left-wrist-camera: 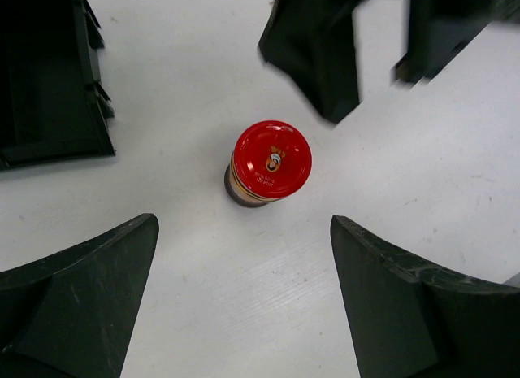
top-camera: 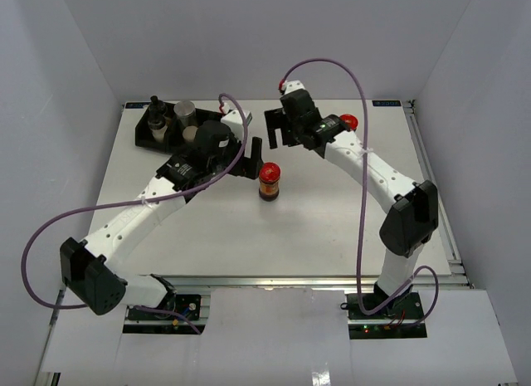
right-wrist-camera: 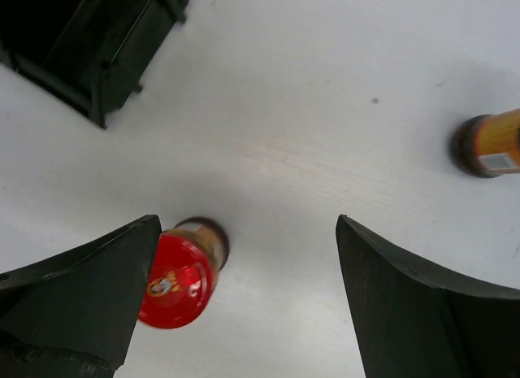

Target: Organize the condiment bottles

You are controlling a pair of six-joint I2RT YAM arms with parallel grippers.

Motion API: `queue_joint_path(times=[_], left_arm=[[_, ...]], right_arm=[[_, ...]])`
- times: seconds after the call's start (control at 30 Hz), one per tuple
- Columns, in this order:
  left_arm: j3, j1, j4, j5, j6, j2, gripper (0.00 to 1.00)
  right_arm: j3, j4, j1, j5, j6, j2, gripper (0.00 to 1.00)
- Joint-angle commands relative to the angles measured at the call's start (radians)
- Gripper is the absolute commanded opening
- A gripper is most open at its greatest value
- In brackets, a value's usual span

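A dark-brown jar with a red lid (top-camera: 270, 180) stands upright mid-table. My left gripper (top-camera: 254, 158) hovers just left of it, open and empty. In the left wrist view the same jar (left-wrist-camera: 270, 161) sits ahead of the open left gripper (left-wrist-camera: 244, 223). My right gripper (top-camera: 276, 127) hangs above and behind the jar, open. Its wrist view shows the jar (right-wrist-camera: 179, 276) right beside the left finger of the right gripper (right-wrist-camera: 248, 223), not clamped. A second red-lidded jar (top-camera: 349, 121) (right-wrist-camera: 487, 142) stands behind the right arm. The black-topped shaker (top-camera: 156, 120) and the silver-lidded jar (top-camera: 184, 114) sit in the tray.
The black compartmented tray (top-camera: 141, 139) (left-wrist-camera: 49, 77) (right-wrist-camera: 89, 45) stands at the table's back left corner. The right arm's fingers (left-wrist-camera: 325, 53) hang close above the middle jar in the left wrist view. White walls enclose the table on three sides.
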Motion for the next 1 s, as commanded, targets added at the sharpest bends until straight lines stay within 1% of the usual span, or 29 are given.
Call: queue_joint_path(times=[0.0, 0.17, 0.27, 0.37, 0.5, 0.57, 0.67, 0.83, 0.97], left_arm=[[0.067, -0.023, -0.047, 0.028, 0.018, 0.110, 0.98], [0.160, -0.036, -0.111, 0.033, 0.024, 0.259, 0.98], [0.179, -0.053, -0.114, 0.022, 0.031, 0.297, 0.98], [0.202, -0.056, -0.124, 0.015, 0.031, 0.331, 0.98], [0.215, -0.065, -0.144, 0.005, 0.028, 0.370, 0.98], [0.215, -0.070, -0.145, 0.003, 0.033, 0.389, 0.98], [0.215, -0.073, -0.140, -0.007, 0.036, 0.409, 0.98], [0.222, -0.081, -0.145, -0.041, 0.033, 0.453, 0.97], [0.226, -0.087, -0.142, -0.081, 0.035, 0.475, 0.93]], right_arm=[[-0.111, 0.051, -0.133, 0.013, -0.005, -0.168, 0.96], [-0.172, 0.073, -0.282, -0.033, -0.046, -0.224, 0.98], [-0.218, 0.110, -0.322, -0.059, -0.072, -0.257, 0.98], [-0.255, 0.154, -0.358, -0.072, -0.080, -0.265, 0.95], [-0.250, 0.173, -0.401, -0.106, -0.082, -0.231, 0.92], [-0.266, 0.212, -0.426, -0.104, -0.084, -0.214, 0.90], [-0.255, 0.240, -0.452, -0.104, -0.100, -0.183, 0.90], [-0.205, 0.250, -0.462, -0.118, -0.129, -0.107, 0.90], [-0.178, 0.256, -0.464, -0.140, -0.140, -0.045, 0.90]])
